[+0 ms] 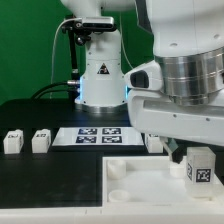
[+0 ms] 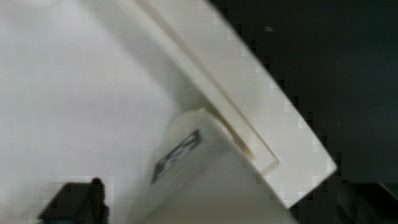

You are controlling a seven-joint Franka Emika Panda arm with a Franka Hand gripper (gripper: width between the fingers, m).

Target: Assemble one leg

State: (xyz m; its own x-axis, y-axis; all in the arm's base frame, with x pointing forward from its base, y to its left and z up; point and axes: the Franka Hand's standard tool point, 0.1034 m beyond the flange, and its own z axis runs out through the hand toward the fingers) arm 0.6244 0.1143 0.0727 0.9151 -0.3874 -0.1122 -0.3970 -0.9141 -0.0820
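One leg (image 1: 200, 168), a small white post with a black-and-white tag, stands upright on the white tray (image 1: 130, 190) near its corner at the exterior view's right. My gripper (image 1: 197, 152) is directly over it with a finger on each side. In the wrist view the leg (image 2: 210, 165) sits next to the tray's raised edge (image 2: 249, 95), and tray surface shows between it and the dark finger (image 2: 75, 202). The jaws stand apart from the leg, so the gripper looks open.
Two more legs (image 1: 13, 141) (image 1: 41, 141) stand on the black table at the exterior view's left. A third leg (image 1: 153, 143) is partly hidden behind my arm. The marker board (image 1: 97, 135) lies in front of the robot base (image 1: 100, 80).
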